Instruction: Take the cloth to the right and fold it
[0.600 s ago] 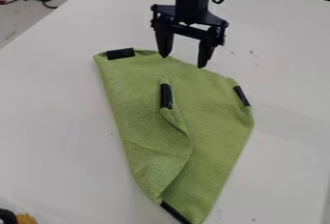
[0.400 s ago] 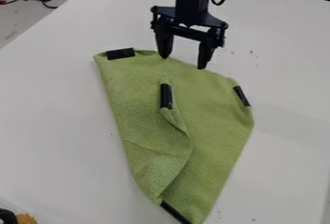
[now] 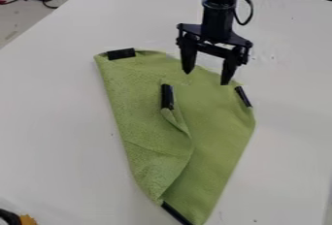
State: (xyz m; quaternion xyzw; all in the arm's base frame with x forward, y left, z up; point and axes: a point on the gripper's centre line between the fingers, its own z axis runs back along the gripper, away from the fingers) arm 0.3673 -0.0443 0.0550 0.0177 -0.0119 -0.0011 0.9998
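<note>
Your gripper point(image 3: 207, 78): one, pointing down at the far edge of your cloth point(image 3: 217, 127), fingers well apart, grasping nothing, contact unclear; cloth on the table point(image 3: 55, 127), part folded over, near tip cropped; arm point(image 3: 222, 8) cropped above.

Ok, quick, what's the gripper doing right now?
Gripper: open, jaws spread apart, holding nothing, over the far edge of the green cloth.
</note>
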